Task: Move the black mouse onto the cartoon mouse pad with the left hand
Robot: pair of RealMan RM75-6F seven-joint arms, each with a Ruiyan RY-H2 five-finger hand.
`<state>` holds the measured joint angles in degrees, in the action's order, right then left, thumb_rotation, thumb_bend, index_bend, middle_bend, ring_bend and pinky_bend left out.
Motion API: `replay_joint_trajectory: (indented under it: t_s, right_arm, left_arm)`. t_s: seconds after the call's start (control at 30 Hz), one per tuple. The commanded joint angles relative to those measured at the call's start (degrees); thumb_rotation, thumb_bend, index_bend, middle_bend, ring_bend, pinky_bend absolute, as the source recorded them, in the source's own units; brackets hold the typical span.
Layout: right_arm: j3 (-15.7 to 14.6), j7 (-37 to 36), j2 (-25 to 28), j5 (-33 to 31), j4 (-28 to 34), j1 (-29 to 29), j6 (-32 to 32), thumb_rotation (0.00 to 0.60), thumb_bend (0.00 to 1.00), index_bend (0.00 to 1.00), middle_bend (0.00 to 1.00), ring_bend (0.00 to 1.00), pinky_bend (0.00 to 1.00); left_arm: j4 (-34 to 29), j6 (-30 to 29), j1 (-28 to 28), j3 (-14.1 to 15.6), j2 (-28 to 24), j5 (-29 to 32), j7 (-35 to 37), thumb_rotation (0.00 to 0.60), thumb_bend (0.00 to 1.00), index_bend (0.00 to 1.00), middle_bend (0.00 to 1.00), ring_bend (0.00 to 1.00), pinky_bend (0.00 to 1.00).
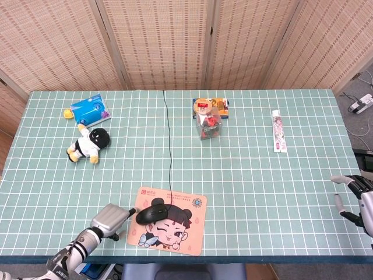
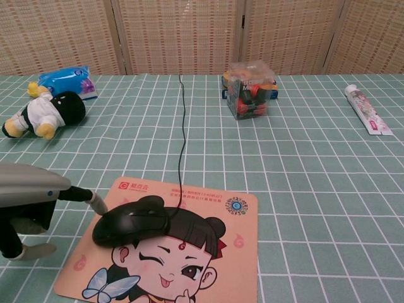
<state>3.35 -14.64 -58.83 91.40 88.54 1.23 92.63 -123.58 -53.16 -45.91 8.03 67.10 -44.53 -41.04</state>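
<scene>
Left hand (image 2: pixel 28 202) low at the near table edge, holding nothing, fingers spread, one fingertip reaching the black mouse (image 2: pixel 132 224), mouse lying on the cartoon mouse pad (image 2: pixel 208 259), its cable (image 1: pixel 168 146) trailing away, right hand (image 1: pixel 356 195) loose-fingered and empty at the right edge, plush doll (image 1: pixel 87 144) beyond

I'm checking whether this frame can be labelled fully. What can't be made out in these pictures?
- Left hand, chest view: cut off by the left edge; contact with the black mouse is unclear.
- Right hand, head view: cut off by the right edge; absent from chest view.
- Clear box: contents too small to identify.
- Tube: print too small to read.
</scene>
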Motion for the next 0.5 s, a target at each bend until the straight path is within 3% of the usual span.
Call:
replay_joint_trajectory:
  t_s: [0.03,0.5]
  right_arm:
    - [0.0,-0.1,0.0,0.0,-0.1,0.0,0.0,0.600,0.41,0.35,0.40,0.31,0.38]
    - [0.1,-0.5,0.1,0.0,-0.1,-0.2,0.3,0.600,0.41,0.35,0.40,0.31,0.38]
  left_arm:
    - [-0.6,3.0,-1.5,0.3,-1.7,0.4,1.7,0.600,0.43,0.21,1.00,1.00,1.00]
    - [-2.9,7.8,-3.9,1.2,-4.2,-3.7,6.6,0.600,0.43,0.27,1.00,1.00,1.00]
